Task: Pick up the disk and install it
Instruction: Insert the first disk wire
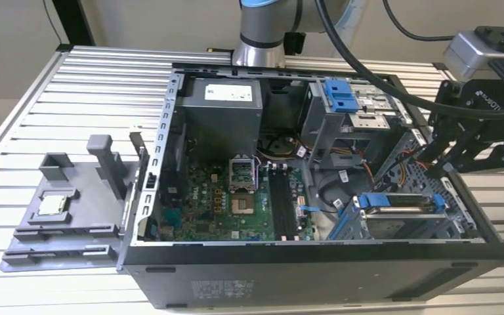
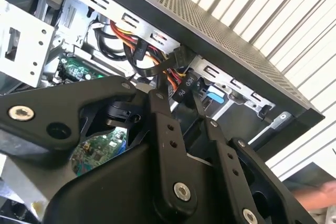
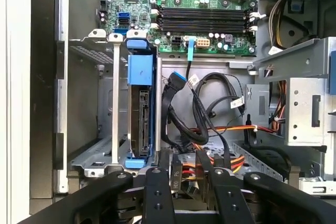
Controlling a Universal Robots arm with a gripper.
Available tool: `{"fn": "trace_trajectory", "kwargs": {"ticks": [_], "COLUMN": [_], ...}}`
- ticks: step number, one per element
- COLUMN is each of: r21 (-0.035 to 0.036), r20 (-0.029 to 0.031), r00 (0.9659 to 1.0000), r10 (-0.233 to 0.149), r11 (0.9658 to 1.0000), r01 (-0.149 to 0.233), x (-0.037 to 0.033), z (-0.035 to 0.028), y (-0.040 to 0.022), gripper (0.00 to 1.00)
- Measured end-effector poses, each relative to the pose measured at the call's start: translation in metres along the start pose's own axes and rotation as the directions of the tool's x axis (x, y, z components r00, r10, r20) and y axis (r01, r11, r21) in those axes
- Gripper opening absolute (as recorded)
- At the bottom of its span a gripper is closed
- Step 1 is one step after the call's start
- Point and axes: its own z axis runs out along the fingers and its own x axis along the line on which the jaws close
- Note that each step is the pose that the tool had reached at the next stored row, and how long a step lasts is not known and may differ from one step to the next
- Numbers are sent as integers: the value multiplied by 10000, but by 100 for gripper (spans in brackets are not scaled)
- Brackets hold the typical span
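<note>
the silver-grey disk in its blue plastic frame (image 3: 140, 124) sits slotted in the open black computer case's (image 1: 322, 269) metal drive cage (image 3: 113, 129), so the gripper (image 3: 181, 167), apart around a black cable plug (image 3: 176, 174), is best held square to it, clear of the orange wires (image 3: 226, 128).

Blue plastic-framed disk (image 3: 142, 124), matt black fingers (image 3: 159, 195)

Open room above the motherboard (image 1: 234, 197), looped cables (image 3: 176, 124) crowding the gap beside the disk (image 3: 143, 124), metal cage rail (image 3: 114, 103) close on its other side
</note>
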Motion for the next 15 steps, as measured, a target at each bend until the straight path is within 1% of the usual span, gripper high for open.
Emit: {"fn": "trace_trajectory", "kwargs": {"ticks": [6, 15], "r21": [-2, -2], "r20": [-50, -75], "r00": [10000, 10000], "r10": [4, 11], "r11": [10000, 10000], "r01": [-4, -11], "x": [-3, -25], "z": [-7, -16], "y": [0, 1], "gripper": [100, 100]}}
